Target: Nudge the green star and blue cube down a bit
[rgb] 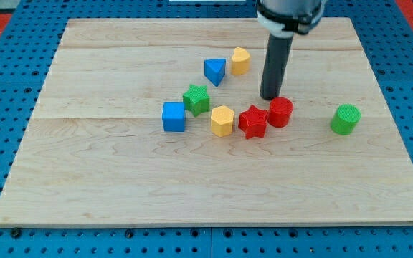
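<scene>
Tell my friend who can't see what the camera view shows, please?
My tip rests on a wooden board, just behind a red cylinder and well right of the green star and blue cube. Nearby sit a red star, two yellow blocks, a blue triangle and a green cylinder.

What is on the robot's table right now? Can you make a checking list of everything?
Surface: wooden board, flat, light coloured.
Job's things: green star touching blue cube, near the middle.
Clutter: blue triangular block, yellow block, yellow hexagonal block, red star, red cylinder, green cylinder alone at the view's right.
End effector: my tip just behind the red cylinder, right of the green star.
Cables: nothing seen.
Surroundings: blue pegboard around the board.
</scene>
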